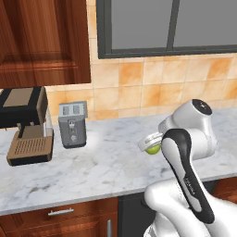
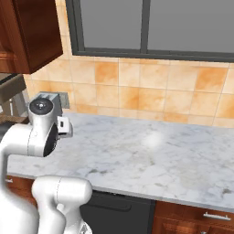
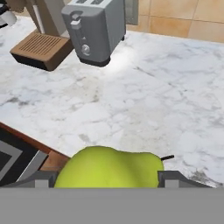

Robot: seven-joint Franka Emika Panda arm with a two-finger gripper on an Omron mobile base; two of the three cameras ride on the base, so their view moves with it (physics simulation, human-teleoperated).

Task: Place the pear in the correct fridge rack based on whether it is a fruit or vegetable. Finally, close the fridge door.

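Looking across from the left in my hand view, I see the brown slatted drip tray of the coffee machine (image 3: 41, 49) at the far corner, then the grey two-slot metal toaster (image 3: 94, 28) beside it, both standing on the white marble counter with grey veining (image 3: 153, 92) against the orange-tiled wall. Lower down, the smooth yellow-green pear (image 3: 109, 168) sits squarely between my two grey fingertips (image 3: 37, 179), one pressed to each side of it, its dark stem pointing toward the right finger. So the gripper (image 3: 109, 180) is clamped on the fruit, held up over the counter's front edge. In my left base view the coffee machine (image 1: 25, 125) and toaster (image 1: 72, 124) stand at the left of the counter, and the pear (image 1: 152, 148) peeks out as a green spot at the arm's wrist, well to their right, above the marble.
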